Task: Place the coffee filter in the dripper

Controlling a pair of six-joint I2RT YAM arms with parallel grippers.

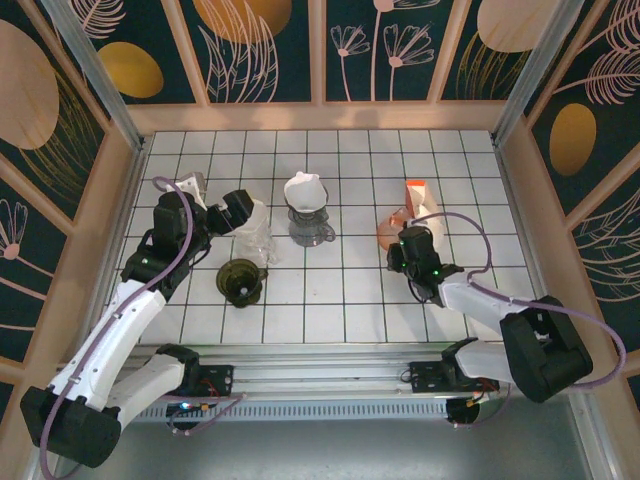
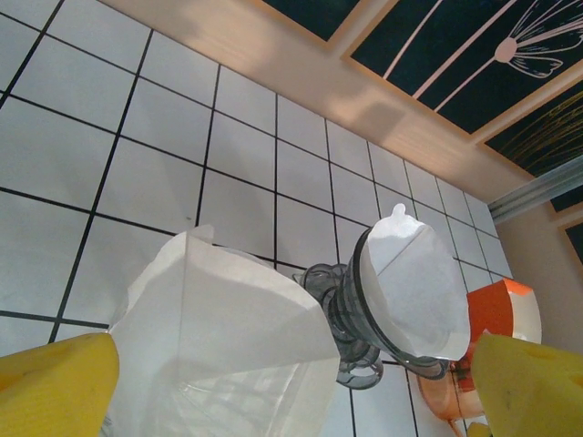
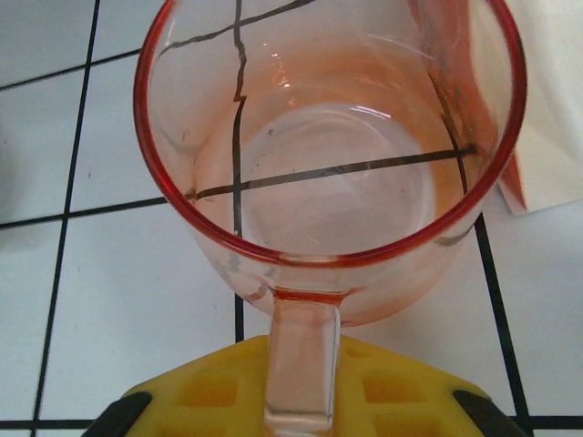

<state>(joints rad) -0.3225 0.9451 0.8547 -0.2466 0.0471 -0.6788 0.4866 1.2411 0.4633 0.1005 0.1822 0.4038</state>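
A white paper coffee filter [image 2: 228, 319] sits in a clear dripper [image 1: 257, 240] at the left of the tiled table. My left gripper [image 1: 246, 220] stands open around it, its yellow fingers [image 2: 55, 387] wide apart on either side. A grey dripper [image 1: 308, 222] at the middle holds another white filter [image 2: 410, 282]. To the right is an orange see-through mug [image 3: 328, 137], also seen from above [image 1: 396, 228]. My right gripper [image 1: 405, 242] is shut on its handle [image 3: 301, 364], with the yellow pads [image 3: 401, 391] pressed against both sides.
A dark dripper [image 1: 240, 281] stands near the front left, close under my left arm. An orange and white folded piece [image 1: 418, 195] lies just behind the orange mug. Wooden walls [image 1: 325, 118] ring the white tiled table [image 1: 330, 310].
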